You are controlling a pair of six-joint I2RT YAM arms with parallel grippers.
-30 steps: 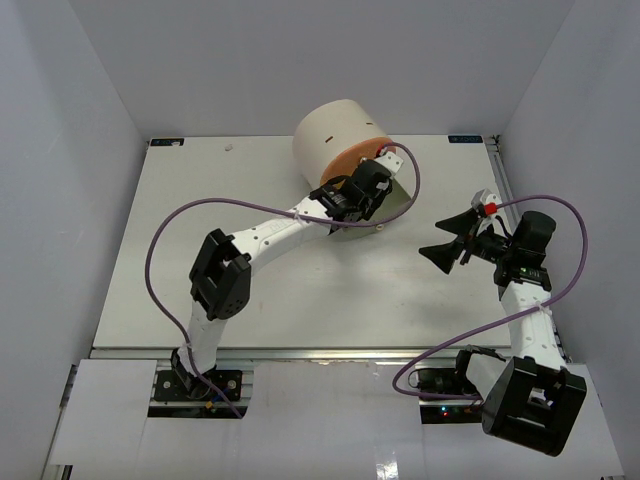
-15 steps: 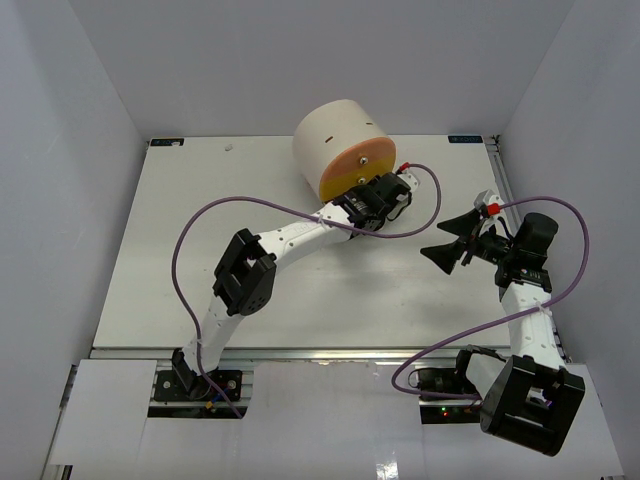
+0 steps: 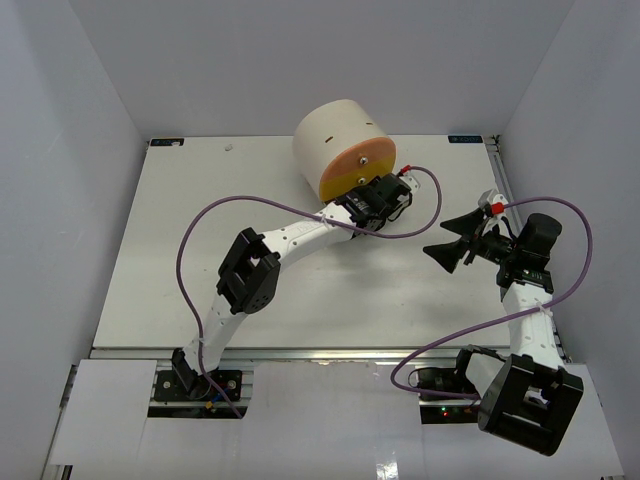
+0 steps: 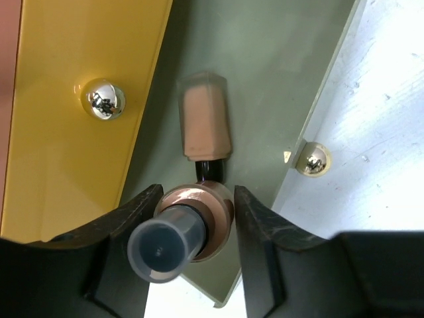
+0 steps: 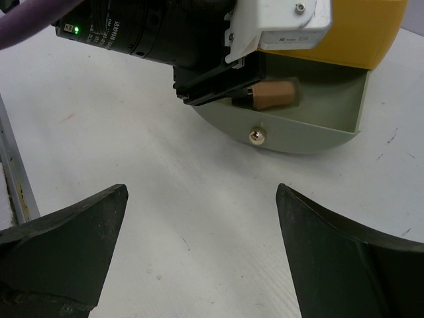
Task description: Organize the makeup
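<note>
As left end effector grips tube, second tube lies ahead.

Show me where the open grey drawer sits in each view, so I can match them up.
Left wrist: the grey drawer fills the upper middle, beyond the tube in the left tool.
Right wrist: upper right, its knobbed front wall facing the camera.
Top: hidden under the left tool, at the foot of the drum.
Shared landmark: the yellow drawer front.
</note>
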